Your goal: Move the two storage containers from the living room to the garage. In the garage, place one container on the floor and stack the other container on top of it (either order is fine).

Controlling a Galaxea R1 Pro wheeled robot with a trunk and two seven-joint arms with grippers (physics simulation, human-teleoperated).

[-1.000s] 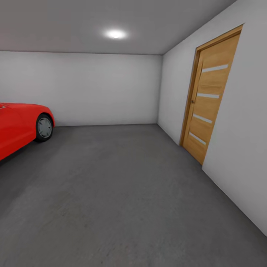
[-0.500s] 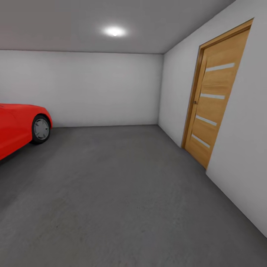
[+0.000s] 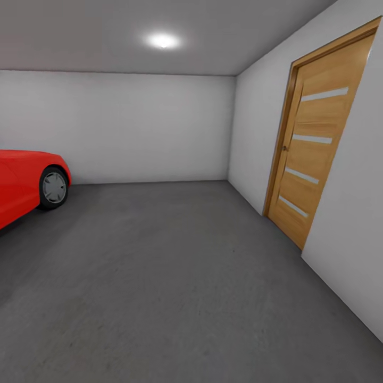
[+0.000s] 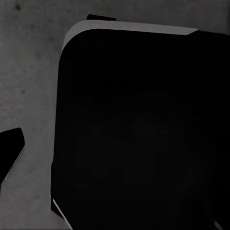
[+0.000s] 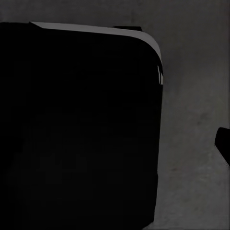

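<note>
Head view: bare concrete floor (image 3: 159, 276) beside red car (image 3: 24, 181); end effector states indeterminable.

A large black body with rounded corners (image 4: 139, 134) takes up most of the left wrist view; a thin lighter grey edge runs along one side of it, and its surface is too dark to show any detail. Beyond it lies the floor (image 4: 31, 72), dark grey and speckled with a few darker spots. A small black wedge-shaped part (image 4: 9, 148) juts in at the frame's edge, apart from the big body.
</note>
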